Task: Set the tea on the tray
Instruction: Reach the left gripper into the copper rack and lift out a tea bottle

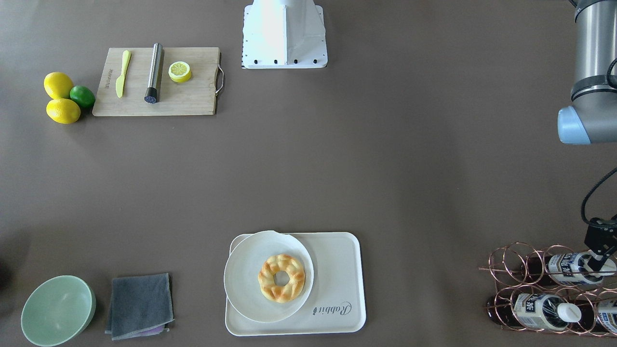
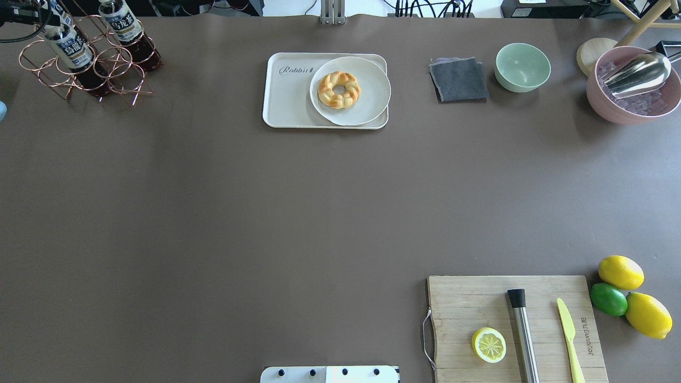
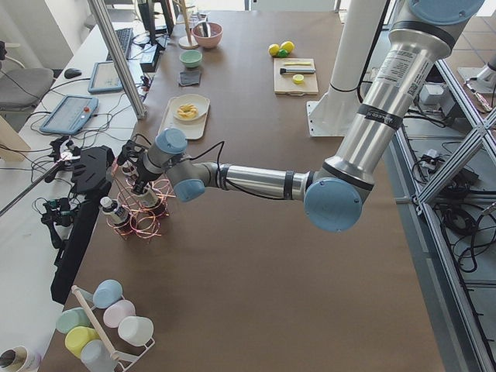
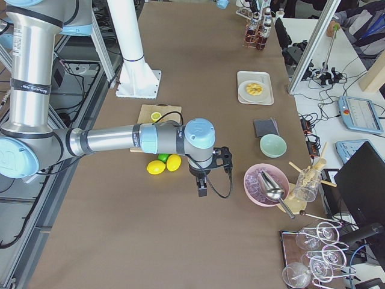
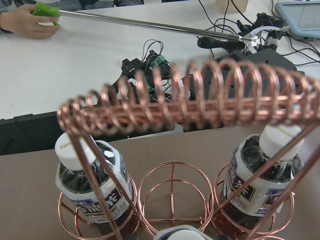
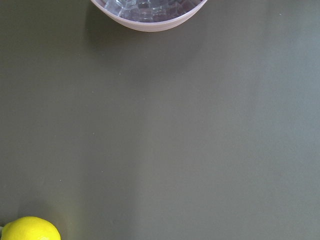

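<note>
A small clear plastic bottle of dark brown tea (image 1: 563, 265) stands upright in the copper wire rack (image 1: 503, 270), with the left gripper (image 1: 600, 259) at its cap. The gripper stands about half open.

table (image 2: 213, 213) | tray (image 2: 287, 96) | cutting board (image 2: 457, 303) | cloth (image 2: 458, 80) | green bowl (image 2: 522, 66) | pink bowl (image 2: 601, 103)

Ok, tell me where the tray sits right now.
In the overhead view the tray lies top centre, bearing the plate, with the grey cloth to its right.
</note>
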Tool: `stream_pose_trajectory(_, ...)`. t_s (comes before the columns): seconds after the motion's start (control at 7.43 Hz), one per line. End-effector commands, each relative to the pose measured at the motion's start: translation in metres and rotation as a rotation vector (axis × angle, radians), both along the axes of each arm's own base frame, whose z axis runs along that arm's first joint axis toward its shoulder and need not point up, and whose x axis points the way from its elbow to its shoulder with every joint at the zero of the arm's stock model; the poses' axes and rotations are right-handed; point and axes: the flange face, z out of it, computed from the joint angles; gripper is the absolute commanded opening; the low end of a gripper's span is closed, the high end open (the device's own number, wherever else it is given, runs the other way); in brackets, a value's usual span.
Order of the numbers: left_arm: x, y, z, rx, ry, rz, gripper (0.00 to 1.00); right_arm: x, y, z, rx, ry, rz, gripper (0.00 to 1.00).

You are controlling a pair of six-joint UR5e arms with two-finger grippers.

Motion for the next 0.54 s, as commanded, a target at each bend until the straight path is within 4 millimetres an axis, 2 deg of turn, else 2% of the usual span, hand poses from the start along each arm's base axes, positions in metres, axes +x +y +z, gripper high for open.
stream_pose_trajectory(0.0, -0.001, 0.003, -0.002, -0.008, 0.015, -0.01, 0.0, 0.002, 0.001, 0.0, -0.002, -0.003, 0.006, 1.0)
stream_pose_trajectory(0.13, 0.001, 0.005, -0.012, 0.001, 0.026, -0.006, 0.0, 0.002, 0.0, -0.001, -0.001, -0.005, 0.007, 1.0)
stream_pose_trajectory(0.4, -0.011, 0.003, -0.045, 0.009, 0.036, -0.014, 0.0, 0.002, 0.0, -0.001, 0.0, -0.005, 0.006, 1.0)
